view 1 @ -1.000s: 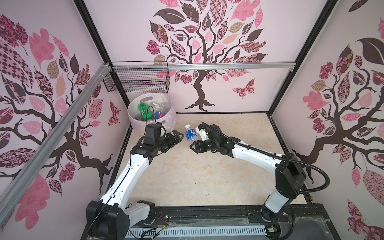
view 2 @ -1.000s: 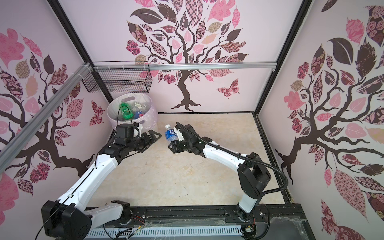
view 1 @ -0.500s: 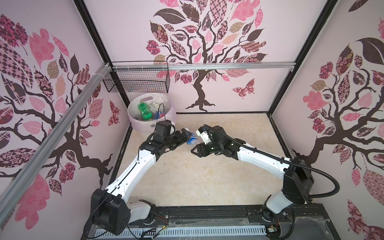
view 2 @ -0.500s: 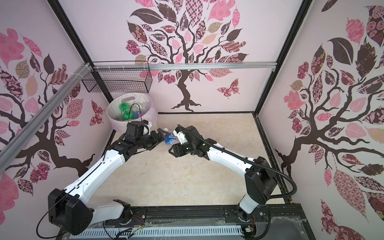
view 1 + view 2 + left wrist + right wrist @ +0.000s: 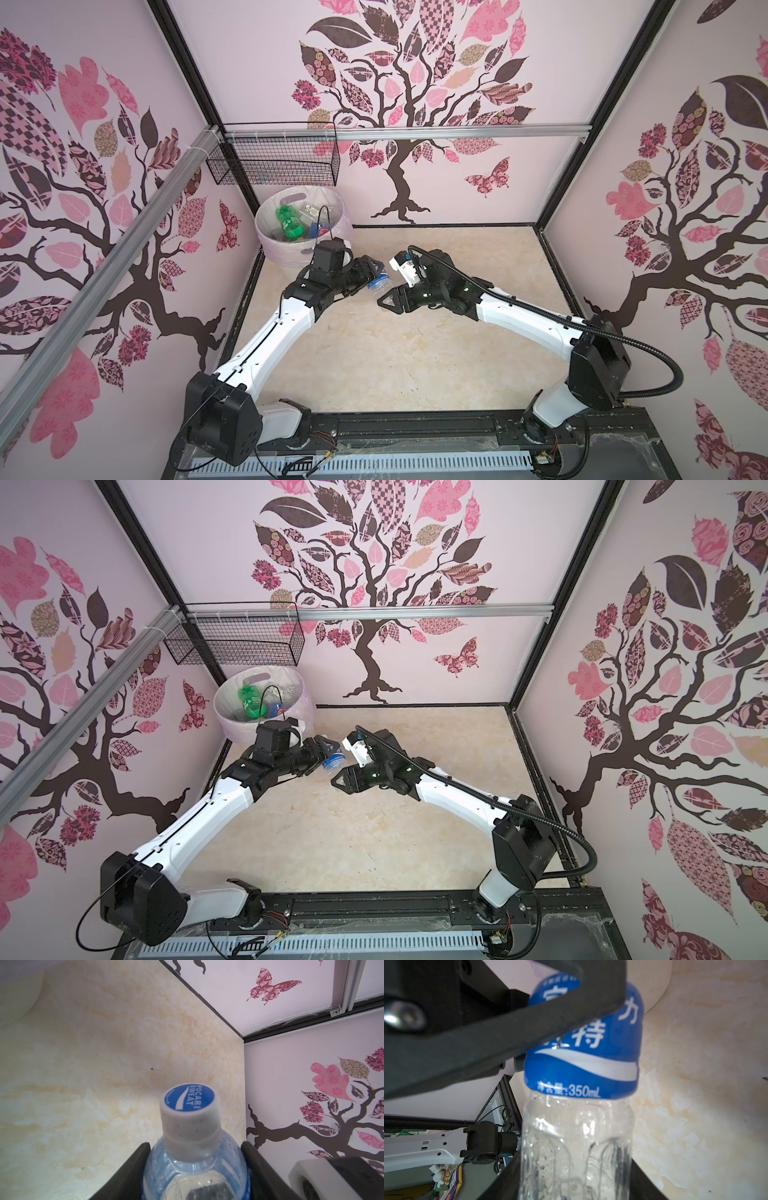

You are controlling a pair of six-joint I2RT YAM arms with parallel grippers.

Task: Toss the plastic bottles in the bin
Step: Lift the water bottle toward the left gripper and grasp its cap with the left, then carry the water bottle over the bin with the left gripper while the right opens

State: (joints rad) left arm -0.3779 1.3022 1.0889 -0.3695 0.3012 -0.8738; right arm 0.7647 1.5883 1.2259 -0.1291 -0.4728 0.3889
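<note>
Bottle: a clear plastic bottle (image 5: 377, 282) with a blue label and white cap was held above the marbled beige bench (image 5: 374, 357), near the bin but not over it.
Left end effector (image 5: 368, 276): was closed partway round the bottle's shoulder, both fingers (image 5: 252, 1153) pressed against it.
Right end effector (image 5: 388, 293): was clamped on the clear bottom end too.
Bin: the round pale pink-white bin (image 5: 286, 255) was parked in the far left corner, a green bottle (image 5: 289, 222) and others seen inside.
</note>
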